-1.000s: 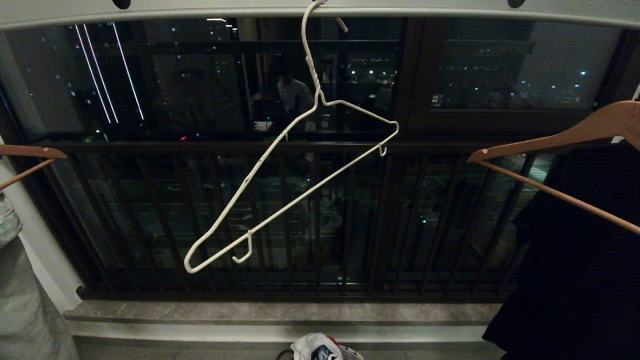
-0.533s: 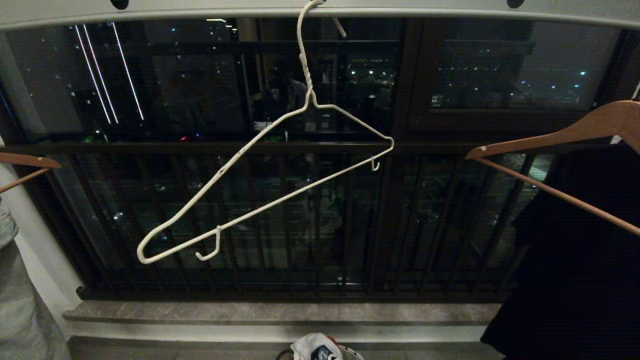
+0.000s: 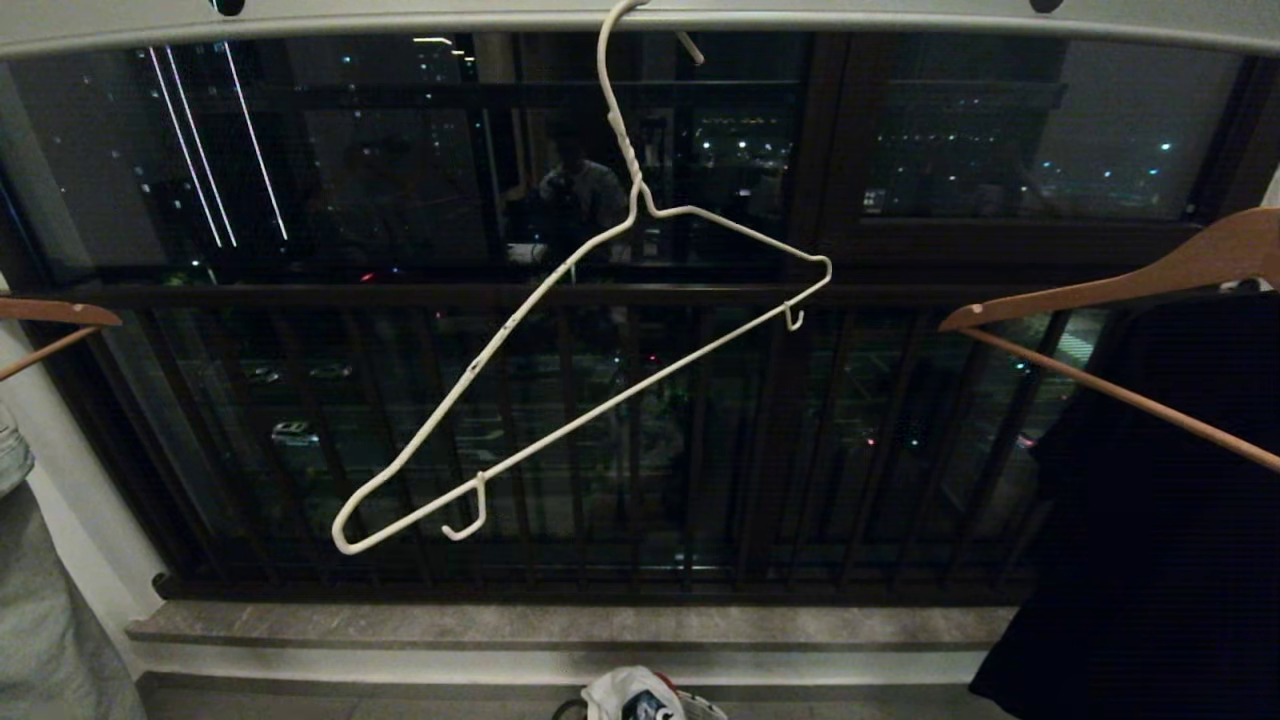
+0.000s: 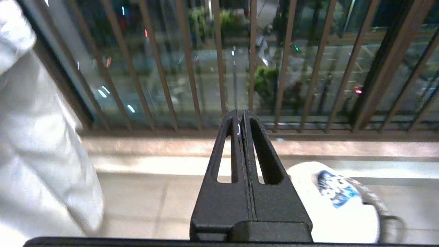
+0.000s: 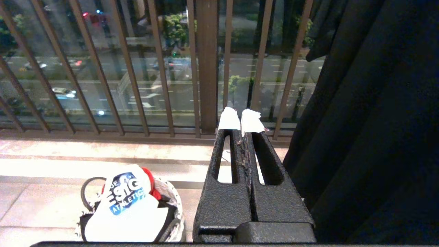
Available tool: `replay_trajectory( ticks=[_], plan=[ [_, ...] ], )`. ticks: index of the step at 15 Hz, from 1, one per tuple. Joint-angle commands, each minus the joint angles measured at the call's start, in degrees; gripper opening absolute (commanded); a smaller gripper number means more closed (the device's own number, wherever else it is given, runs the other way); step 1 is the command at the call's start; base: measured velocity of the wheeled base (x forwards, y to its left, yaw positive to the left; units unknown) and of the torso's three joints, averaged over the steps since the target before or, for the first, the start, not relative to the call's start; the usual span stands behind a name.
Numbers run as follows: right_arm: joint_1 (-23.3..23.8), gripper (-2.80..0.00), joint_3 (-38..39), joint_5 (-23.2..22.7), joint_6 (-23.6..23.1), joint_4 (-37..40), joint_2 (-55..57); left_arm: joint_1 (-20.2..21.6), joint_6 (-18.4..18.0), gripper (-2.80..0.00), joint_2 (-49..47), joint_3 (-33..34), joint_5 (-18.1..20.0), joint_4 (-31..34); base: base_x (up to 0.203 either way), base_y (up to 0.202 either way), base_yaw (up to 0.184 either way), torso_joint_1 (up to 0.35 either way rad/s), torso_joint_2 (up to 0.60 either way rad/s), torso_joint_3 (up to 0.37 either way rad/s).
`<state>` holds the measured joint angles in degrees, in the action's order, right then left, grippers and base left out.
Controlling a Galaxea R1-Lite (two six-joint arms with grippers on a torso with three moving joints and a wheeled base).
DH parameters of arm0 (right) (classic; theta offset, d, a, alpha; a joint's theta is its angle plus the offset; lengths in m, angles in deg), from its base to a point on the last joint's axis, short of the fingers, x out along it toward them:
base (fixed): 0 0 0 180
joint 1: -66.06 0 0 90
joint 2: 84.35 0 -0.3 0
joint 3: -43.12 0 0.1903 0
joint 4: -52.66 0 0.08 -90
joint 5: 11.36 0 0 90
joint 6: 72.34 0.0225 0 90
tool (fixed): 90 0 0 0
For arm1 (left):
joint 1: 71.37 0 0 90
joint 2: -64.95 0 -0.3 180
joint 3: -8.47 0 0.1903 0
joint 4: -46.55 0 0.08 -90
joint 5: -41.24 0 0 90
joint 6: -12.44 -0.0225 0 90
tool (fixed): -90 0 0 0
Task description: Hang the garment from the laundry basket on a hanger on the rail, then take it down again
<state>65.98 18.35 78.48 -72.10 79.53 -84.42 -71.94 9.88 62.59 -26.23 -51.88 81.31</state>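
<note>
Nearest us, our left tool (image 4: 241, 118) and right tool (image 5: 240, 124) both have their fingers pressed together, empty, pointing toward the balcony railing (image 3: 640, 440). On the floor below them sits the laundry basket (image 5: 173, 200), with the white garment (image 5: 128, 209) bunched inside, logo up, over a red cloth (image 5: 151, 183). Farther off, the bare white hanger (image 3: 560, 400) hangs tilted from the rail (image 3: 400, 18), between brown wooden hangers (image 3: 1110, 290); the right one carries a black garment (image 3: 1150, 500).
</note>
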Motion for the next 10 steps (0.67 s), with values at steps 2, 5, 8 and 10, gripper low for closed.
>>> replay_trajectory(
  ticks=[2, 5, 8, 10],
  plan=[
    [0.0, -2.80, 0.0, 0.0, 0.0, 0.0, 0.1, 0.0, -2.4, -2.80, 2.2, 8.9, 1.2, -8.8, 0.000, 0.000, 0.000, 0.000, 0.00, 0.000],
    [0.0, -2.80, 0.0, 0.0, 0.0, 0.0, 0.1, 0.0, -2.0, -2.80, 2.2, 10.1, 4.1, -8.7, 0.000, 0.000, 0.000, 0.000, 0.00, 0.000],
    [0.0, -2.80, 0.0, 0.0, 0.0, 0.0, 0.1, 0.0, 0.0, -2.80, 2.2, 10.1, 4.3, -8.8, 0.000, 0.000, 0.000, 0.000, 0.00, 0.000],
    [0.0, -2.80, 0.0, 0.0, 0.0, 0.0, 0.1, 0.0, 1.3, -2.80, 2.2, 10.1, 4.1, -8.8, 0.000, 0.000, 0.000, 0.000, 0.00, 0.000]
  ],
)
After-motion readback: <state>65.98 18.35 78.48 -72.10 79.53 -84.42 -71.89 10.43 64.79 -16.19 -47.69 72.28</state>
